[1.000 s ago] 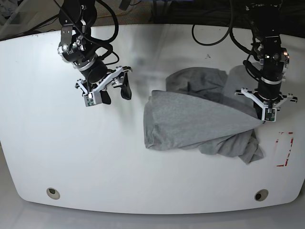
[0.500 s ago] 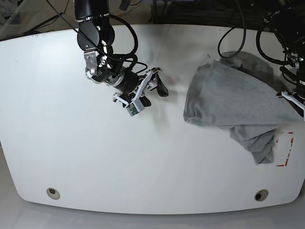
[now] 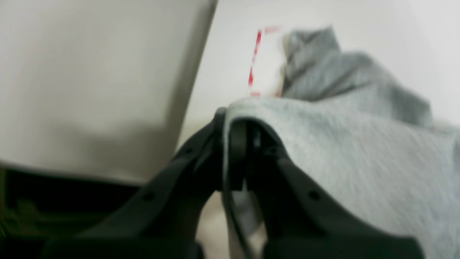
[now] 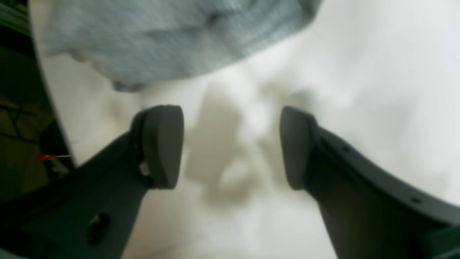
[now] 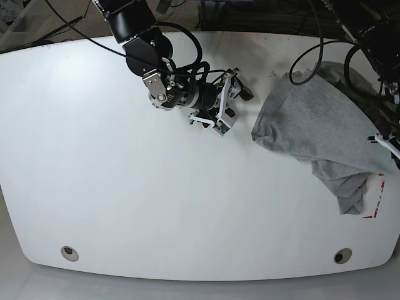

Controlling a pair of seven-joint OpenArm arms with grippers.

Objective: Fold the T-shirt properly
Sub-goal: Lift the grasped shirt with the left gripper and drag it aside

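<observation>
The light grey T-shirt [image 5: 312, 122] lies bunched at the table's right side, one corner drawn up toward the right edge. My left gripper [image 5: 389, 150] sits at that edge, shut on a fold of the T-shirt [image 3: 359, 151]; in the left wrist view, cloth is pinched between its black fingers [image 3: 235, 144]. My right gripper [image 5: 237, 103] hovers over bare table just left of the shirt, open, with nothing between its fingers [image 4: 161, 144]. In the right wrist view the T-shirt [image 4: 172, 39] shows at the top, apart from the right gripper [image 4: 230, 147].
Red tape marks [image 5: 375, 197] lie on the white table [image 5: 125, 187] under the shirt's lower right end. Two round holes [image 5: 70, 253] [image 5: 342, 255] sit near the front edge. Black cables hang at the back right [image 5: 306, 56].
My left gripper has dragged the T-shirt to the right, toward the table's edge. The right arm has swung right and back, its open gripper now close to the shirt's left edge.
</observation>
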